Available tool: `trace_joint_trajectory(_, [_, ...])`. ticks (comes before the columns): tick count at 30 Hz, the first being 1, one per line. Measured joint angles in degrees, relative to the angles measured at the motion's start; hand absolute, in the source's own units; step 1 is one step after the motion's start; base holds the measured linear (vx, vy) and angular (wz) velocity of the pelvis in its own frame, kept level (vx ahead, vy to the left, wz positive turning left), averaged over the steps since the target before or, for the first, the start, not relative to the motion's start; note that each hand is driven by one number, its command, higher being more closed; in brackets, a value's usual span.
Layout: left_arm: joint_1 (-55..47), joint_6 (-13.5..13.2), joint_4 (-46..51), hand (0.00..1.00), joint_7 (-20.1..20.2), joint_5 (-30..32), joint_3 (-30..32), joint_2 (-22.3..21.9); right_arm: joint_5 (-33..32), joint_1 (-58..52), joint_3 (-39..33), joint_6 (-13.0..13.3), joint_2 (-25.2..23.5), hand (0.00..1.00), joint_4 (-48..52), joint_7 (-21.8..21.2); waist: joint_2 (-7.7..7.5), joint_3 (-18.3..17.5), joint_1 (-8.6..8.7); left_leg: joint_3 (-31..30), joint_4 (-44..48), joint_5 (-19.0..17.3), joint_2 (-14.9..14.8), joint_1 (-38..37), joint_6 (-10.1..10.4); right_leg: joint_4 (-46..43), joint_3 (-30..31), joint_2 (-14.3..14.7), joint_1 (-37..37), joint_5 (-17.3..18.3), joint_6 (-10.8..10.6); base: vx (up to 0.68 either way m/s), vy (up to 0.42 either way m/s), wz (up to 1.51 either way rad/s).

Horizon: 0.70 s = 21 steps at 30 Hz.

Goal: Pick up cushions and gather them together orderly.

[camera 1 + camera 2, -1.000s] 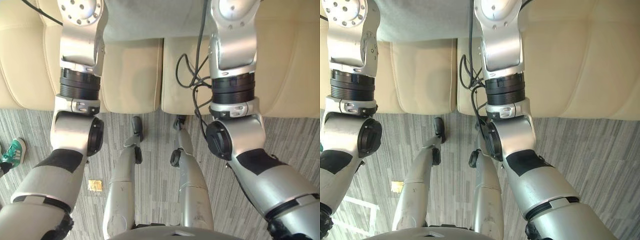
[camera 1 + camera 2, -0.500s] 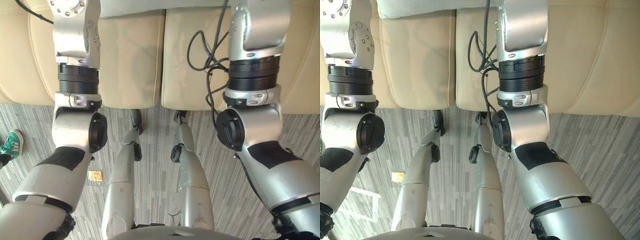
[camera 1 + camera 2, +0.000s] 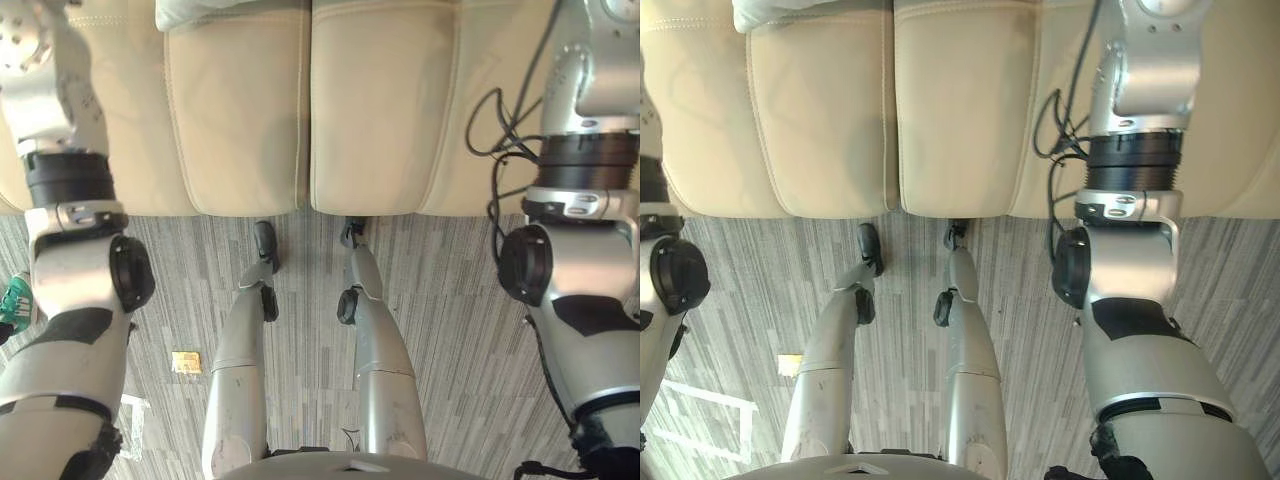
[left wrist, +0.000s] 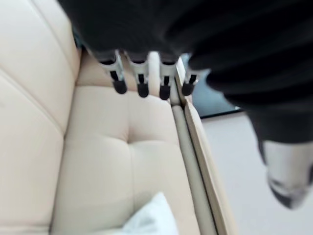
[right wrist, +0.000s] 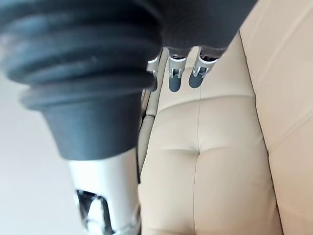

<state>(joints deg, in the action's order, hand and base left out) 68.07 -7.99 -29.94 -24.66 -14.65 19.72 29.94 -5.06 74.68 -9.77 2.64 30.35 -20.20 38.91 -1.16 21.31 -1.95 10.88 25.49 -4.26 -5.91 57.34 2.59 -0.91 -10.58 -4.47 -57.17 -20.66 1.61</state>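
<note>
A pale grey-white cushion [image 3: 226, 9] lies on the cream sofa [image 3: 380, 110]. In the head views only its lower edge shows, at the upper edge of the frame left of centre, above the left seat pad. In the left wrist view a white corner of it lies on the stitched cream upholstery, well apart from the fingertips.

The left hand [image 4: 140, 84] hangs over the sofa with its dark-tipped fingers in a loose, uncurled row below the ribbed cover. It holds nothing and touches nothing. The right hand [image 5: 176, 74] is likewise slack over another part of the cream seat, its fingers relaxed and empty and its thumb set off to the side.

In the head views the two arms run up the left and right sides of the frame and cross over the sofa's front edge. The sofa fills the upper half, and its two seat pads meet at a straight seam just left of centre.

Below the sofa is grey streaked carpet [image 3: 450, 300]. A small yellow-brown square [image 3: 186, 362] lies on the carpet in the lower left; any marking on it is too small to read. At the far left edge a person's green and white shoe [image 3: 12, 300] stands on the carpet.
</note>
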Motion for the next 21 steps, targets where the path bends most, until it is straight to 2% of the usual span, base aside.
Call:
trace_joint_trajectory(2, [-9.22, -0.74, 4.58, 0.00, -0.12, -2.17, 3.69, -0.09, -1.89, -8.36, -1.19, 0.71, -0.13, 0.00, 7.06, -0.48, 0.00, 0.00, 0.27, 0.02, 1.43, -0.73, -0.86, -1.06, -0.06, 1.02, 0.73, 0.71, 2.19, 2.27, -2.41, -0.07, -0.013, -0.14])
trace_joint_trajectory(5, [-22.92, -2.94, 13.41, 0.00, -0.16, -3.26, 7.67, -3.83, -1.92, -19.93, -2.30, 1.31, -0.17, 0.00, 15.81, -1.60, 0.00, -0.01, 0.35, 0.35, 1.15, -1.17, -1.15, -3.66, 0.49, 0.99, 0.53, 1.16, 4.59, 2.51, -1.09, -0.03, -0.031, -0.11])
trace_joint_trajectory(6, [-30.89, -4.38, 16.99, 0.00, -0.06, -3.48, 9.00, -7.49, -1.92, -26.53, -2.40, 2.13, -0.44, 0.00, 19.27, -3.35, -0.02, -0.04, 0.14, 0.46, 0.90, -1.62, -1.50, -5.96, 0.85, 0.96, 0.55, 1.52, 6.61, 2.43, -0.53, 0.00, -0.038, -0.15])
trace_joint_trajectory(8, [-37.97, -4.87, 19.69, 0.00, 0.04, -3.98, 9.46, -12.19, -1.90, -33.52, -2.14, 2.92, -1.15, 0.00, 22.41, -5.60, -0.03, -0.11, 0.00, 0.45, 0.15, -1.89, -1.70, -8.71, 1.02, 0.95, 0.49, 1.78, 9.10, 2.82, 0.01, 0.01, -0.037, -0.09])
trace_joint_trajectory(10, [-48.24, -5.86, 20.56, 0.00, 1.38, -5.55, 9.09, -20.16, -1.81, -43.92, -2.02, 4.92, -5.57, 0.00, 26.26, -9.93, -0.05, -0.34, -0.06, 0.38, -1.61, -2.21, -1.74, -13.59, 1.14, 0.06, 0.31, 1.99, 12.85, 5.07, -0.16, 0.00, -0.036, -0.03])
trace_joint_trajectory(11, [-50.57, -5.86, 20.56, 0.00, 1.50, -5.56, 8.63, -22.00, -1.79, -46.34, -1.64, 5.45, -7.09, 0.00, 26.61, -10.47, -0.07, -0.38, -0.04, 0.34, -2.00, -2.25, -1.74, -14.82, 1.16, -0.17, 0.22, 2.00, 13.79, 5.51, -0.18, 0.00, -0.035, 0.01])
trace_joint_trajectory(12, [-56.81, -5.70, 20.22, 0.00, 2.86, -5.42, 6.47, -26.74, -1.59, -53.39, -0.37, 5.79, -11.57, 0.00, 26.14, -13.53, -0.08, -1.58, -0.25, 0.23, -2.89, -2.26, -1.71, -17.57, 1.18, -0.31, -0.09, 2.12, 16.01, 6.35, -0.03, 0.00, 0.000, 0.00])
trace_joint_trajectory(15, [-62.80, -5.34, 19.61, 0.00, 4.25, -5.26, 3.09, -30.48, -1.18, -60.37, 2.34, 5.75, -15.92, 0.00, 25.03, -16.46, -0.02, -2.54, -0.69, 0.27, -4.02, -2.38, -1.79, -21.49, 1.35, -0.39, -0.20, 2.33, 19.32, 6.92, 0.18, 0.03, -0.006, -0.04])
trace_joint_trajectory(16, [-65.83, -4.41, 17.77, 0.00, 5.63, -3.92, 0.91, -32.09, 0.72, -64.49, 3.91, 5.73, -18.74, 0.00, 22.64, -18.67, 0.04, -3.34, -0.97, 0.34, -4.74, -2.71, -1.94, -24.96, 1.71, -0.46, -0.28, 2.57, 22.37, 7.43, 0.33, 0.06, -0.009, -0.10])
trace_joint_trajectory(18, [-68.84, -3.34, 14.71, 0.00, 7.31, -1.85, -1.46, -32.86, 2.32, -68.81, 5.42, 5.62, -21.07, 0.00, 19.28, -20.53, 0.12, -5.59, -1.18, 0.51, -4.94, -3.43, -2.25, -28.15, 1.74, -0.60, -0.41, 2.92, 25.25, 8.56, 0.03, 0.07, -0.005, -0.12])
trace_joint_trajectory(21, [-73.52, -1.68, 6.21, 0.00, 10.50, 3.34, -5.39, -32.86, 5.66, -76.32, 6.73, 5.60, -24.61, 0.00, 13.01, -23.53, 0.11, -9.88, -1.30, 2.20, -7.17, -4.43, -2.12, -36.70, 1.54, -0.30, 0.51, 3.12, 32.04, 10.64, 0.03, 0.07, 0.030, -0.22])
